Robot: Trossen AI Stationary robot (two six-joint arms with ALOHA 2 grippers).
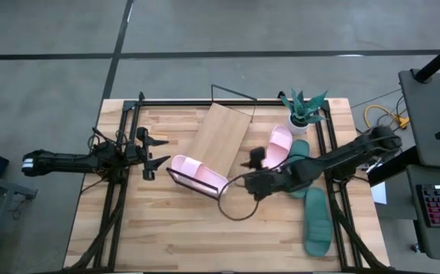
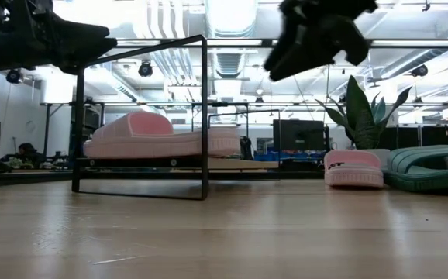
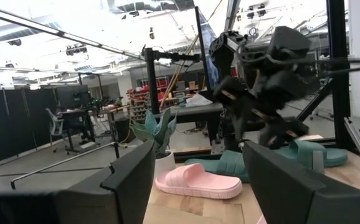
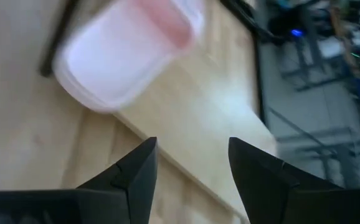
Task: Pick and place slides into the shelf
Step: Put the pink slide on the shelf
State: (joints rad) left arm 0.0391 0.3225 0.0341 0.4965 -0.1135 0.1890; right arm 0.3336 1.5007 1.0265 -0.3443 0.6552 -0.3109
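Nearest the front edge, one green slide (image 1: 317,225) lies on the table (image 1: 174,243), right up against the other green one. The right gripper (image 1: 252,172) hangs mid-table, fingers part open and holding nothing, just off the shelf (image 1: 216,137). One pink slide (image 1: 197,174) lies on the shelf's near end. The left gripper (image 1: 156,152) hovers by the shelf's left side, fingers also part open. Farther back, another pink slide (image 1: 277,146) and a green one (image 1: 299,150) sit beside the plant (image 1: 304,109).

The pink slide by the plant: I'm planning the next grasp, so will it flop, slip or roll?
The pink slide looks thick-soled, so probably fairly stiff. It lies flat, so rolling seems unlikely. Its smooth rubber could slide if nudged on the table.
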